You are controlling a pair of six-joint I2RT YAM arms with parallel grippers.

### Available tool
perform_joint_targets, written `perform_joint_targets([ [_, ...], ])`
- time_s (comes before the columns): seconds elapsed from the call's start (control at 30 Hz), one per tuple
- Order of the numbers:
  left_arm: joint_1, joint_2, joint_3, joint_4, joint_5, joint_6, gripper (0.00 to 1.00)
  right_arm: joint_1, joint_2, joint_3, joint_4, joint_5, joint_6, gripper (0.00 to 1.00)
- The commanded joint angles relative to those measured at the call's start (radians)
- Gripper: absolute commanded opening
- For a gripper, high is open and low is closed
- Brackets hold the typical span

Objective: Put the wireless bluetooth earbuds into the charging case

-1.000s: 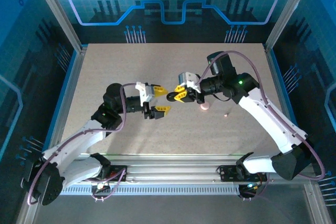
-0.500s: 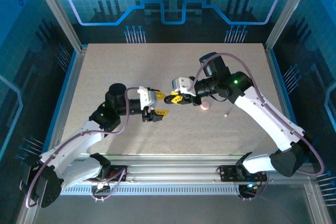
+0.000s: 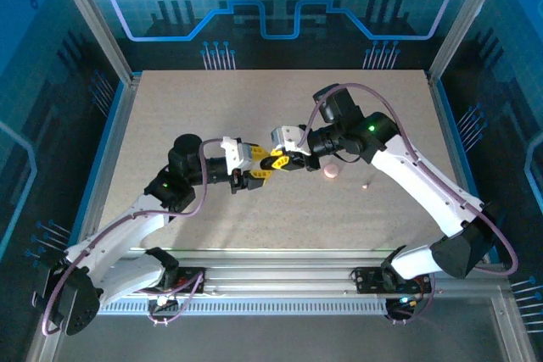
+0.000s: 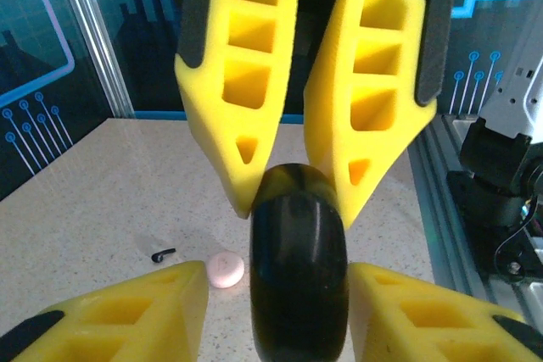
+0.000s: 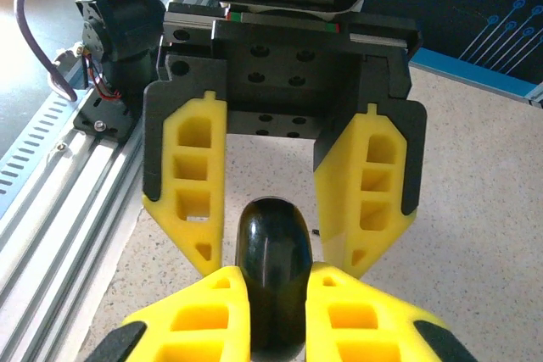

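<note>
while the right gripper (image 5: 273, 298) is clenched on the charging case, a glossy black rounded object (image 4: 297, 311), above the worktop (image 4: 102, 201), the left gripper (image 4: 278, 275) brackets the same object from the opposite side.
the left jaws stand apart, with a gap on at least one side, so nothing is grasped there; this face-to-face meeting reads as a handover or a two-handed hold set up to turn or open the object. a small, round, pale pink thing lies on the worktop well apart from both grippers, near a tiny black stemmed piece (image 4: 162, 253), likely an earbud. nothing shows inside the case, and whether it is open i cannot tell.
</note>
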Motion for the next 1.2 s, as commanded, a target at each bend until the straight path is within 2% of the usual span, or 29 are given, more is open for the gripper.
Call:
perform_joint_targets([
  [0.0, 0.001, 0.001, -0.006, 0.034, -0.01, -0.001, 0.43, 0.01, 0.007, 0.031, -0.019, -0.038, -0.004, 0.16],
  [0.23, 0.001, 0.002, -0.006, 0.032, 0.003, -0.001, 0.26, 0.01, 0.003, 0.026, -0.01, -0.043, 0.006, 0.16],
  [0.33, 0.001, 0.001, -0.002, 0.03, 0.006, -0.004, 0.22, 0.01, 0.0, 0.022, 0.01, -0.027, 0.034, 0.18],
  [0.37, 0.0, 0.001, -0.001, 0.028, 0.004, -0.006, 0.22, 0.01, -0.003, 0.02, 0.027, -0.007, 0.066, 0.25],
  [0.4, 0.0, 0.0, 0.003, 0.023, 0.005, -0.006, 0.22, 0.01, -0.011, 0.011, 0.046, 0.018, 0.107, 0.4],
  [0.43, 0.001, -0.001, 0.004, 0.017, 0.004, -0.006, 0.22, 0.011, -0.023, -0.003, 0.065, 0.034, 0.139, 0.5],
  [0.5, 0.0, -0.002, 0.003, 0.015, 0.004, -0.007, 0.21, 0.011, -0.061, -0.058, 0.116, 0.041, 0.169, 0.56],
  [0.67, 0.0, -0.001, 0.005, 0.009, 0.012, -0.005, 0.21, 0.015, -0.123, -0.159, 0.23, 0.023, 0.223, 0.57],
  [1.07, 0.0, -0.013, 0.005, 0.004, 0.019, -0.004, 0.21, 0.017, -0.069, -0.101, 0.192, -0.003, 0.196, 0.55],
  [1.17, 0.001, -0.014, 0.006, 0.0, 0.02, -0.001, 0.21, 0.016, -0.062, -0.091, 0.189, -0.004, 0.19, 0.51],
])
